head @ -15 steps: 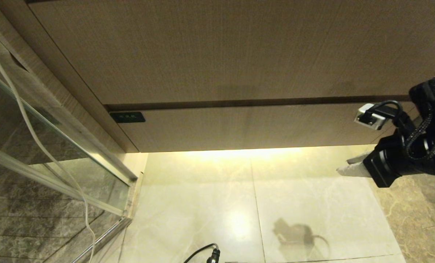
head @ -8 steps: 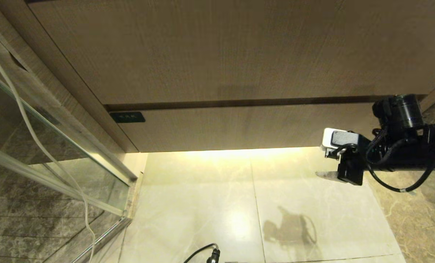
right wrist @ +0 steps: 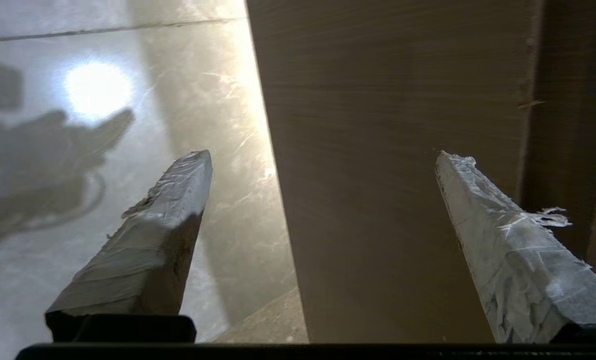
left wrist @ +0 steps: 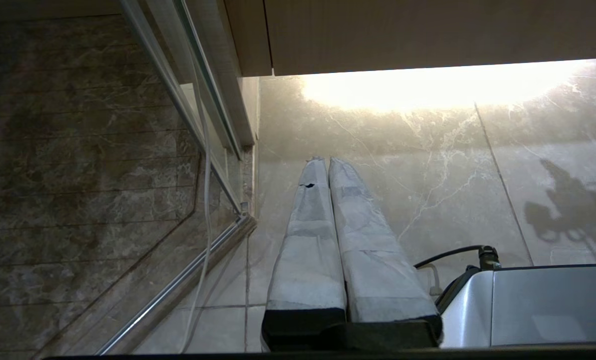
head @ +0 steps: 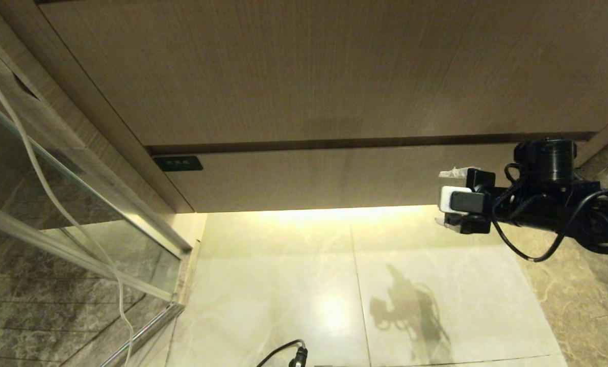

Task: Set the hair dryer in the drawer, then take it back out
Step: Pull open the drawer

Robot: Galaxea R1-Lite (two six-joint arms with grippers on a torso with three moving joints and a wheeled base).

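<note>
Just before the drawer (head: 334, 178), at its right end, my right gripper (right wrist: 323, 155) spreads its taped fingers (right wrist: 168, 200) wide with nothing between them, straddling the closed front's lower edge. Beyond sits the taller wood panel (head: 309, 71). I cannot see the hair dryer.

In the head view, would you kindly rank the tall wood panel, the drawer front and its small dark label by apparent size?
1. Tall wood panel, largest.
2. Drawer front, a wide shallow band beneath it.
3. Dark label, by far the smallest.
</note>
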